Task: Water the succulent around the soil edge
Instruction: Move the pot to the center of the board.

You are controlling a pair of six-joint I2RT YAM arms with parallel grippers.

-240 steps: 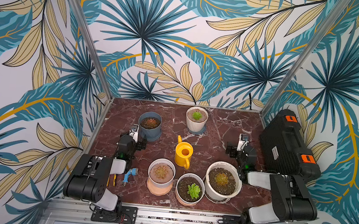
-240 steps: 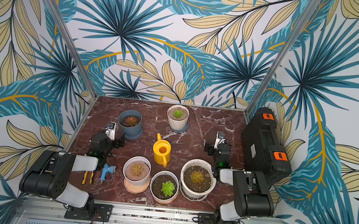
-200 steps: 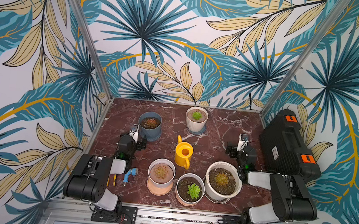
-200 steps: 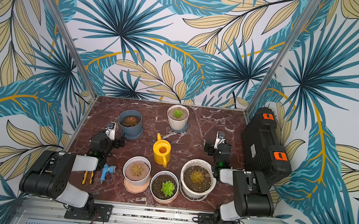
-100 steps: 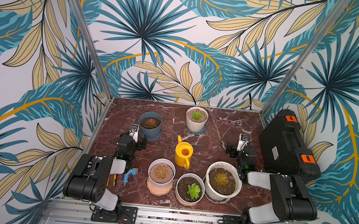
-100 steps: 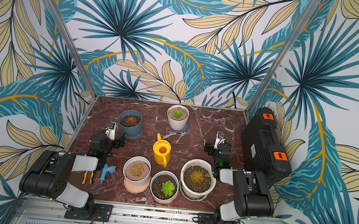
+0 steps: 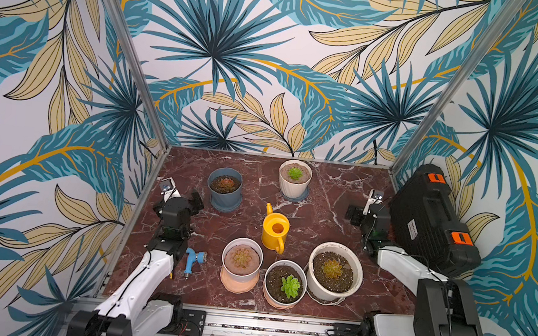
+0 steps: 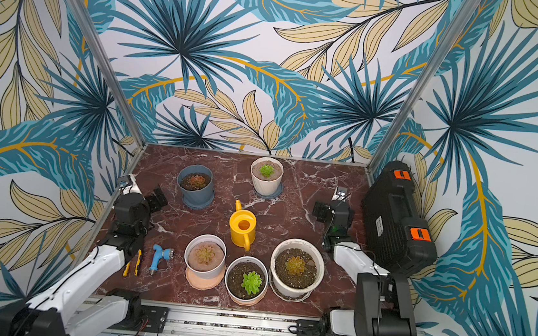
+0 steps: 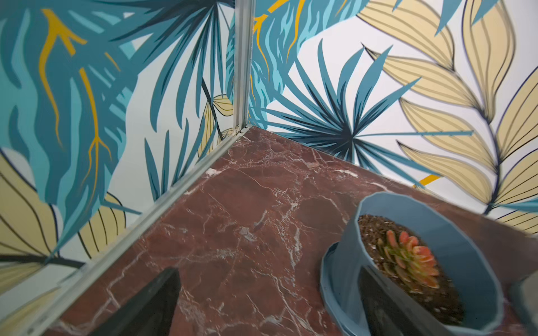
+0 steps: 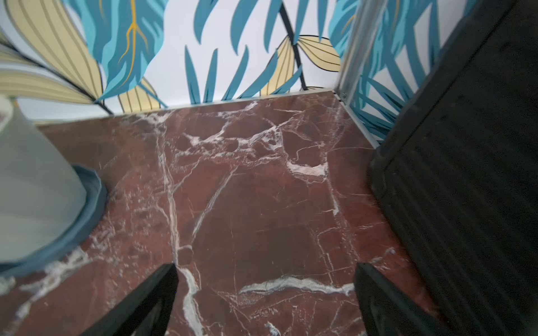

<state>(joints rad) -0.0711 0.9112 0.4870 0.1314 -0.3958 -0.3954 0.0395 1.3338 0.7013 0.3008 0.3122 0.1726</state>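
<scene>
A yellow watering can stands upright in the middle of the marble table, held by nothing. Succulents grow in several pots: a blue pot and a white pot at the back, and three pots in front, the largest being a white one. My left gripper hovers open and empty left of the blue pot, facing the back left corner. My right gripper is open and empty over bare marble, right of the can.
A black case leans against the right wall, close to my right gripper. A blue hose nozzle and a yellow-handled tool lie by the left arm. The front pots stand close together.
</scene>
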